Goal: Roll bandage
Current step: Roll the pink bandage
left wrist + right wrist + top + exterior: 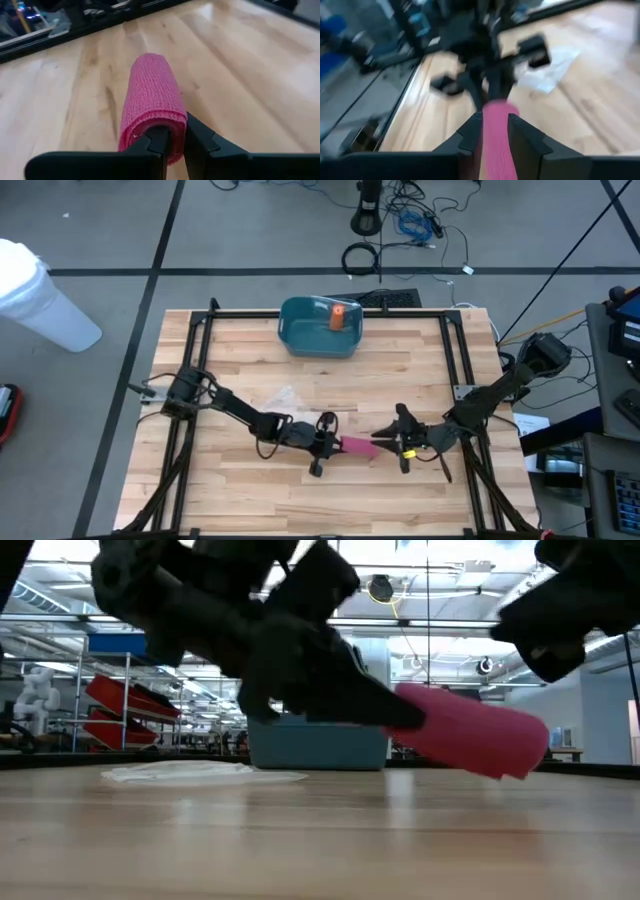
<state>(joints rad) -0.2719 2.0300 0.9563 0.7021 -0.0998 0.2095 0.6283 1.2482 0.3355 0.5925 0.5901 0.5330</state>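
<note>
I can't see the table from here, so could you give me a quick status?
Left gripper shut on bandage, right gripper closing on its other end. Roll held off table. Nothing in the way.

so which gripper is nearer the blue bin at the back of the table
Left, narrowly. The left gripper sits at the pink bandage roll's left end, almost straight in front of the blue bin. The right gripper is near the roll's other end, farther to the right.
</note>
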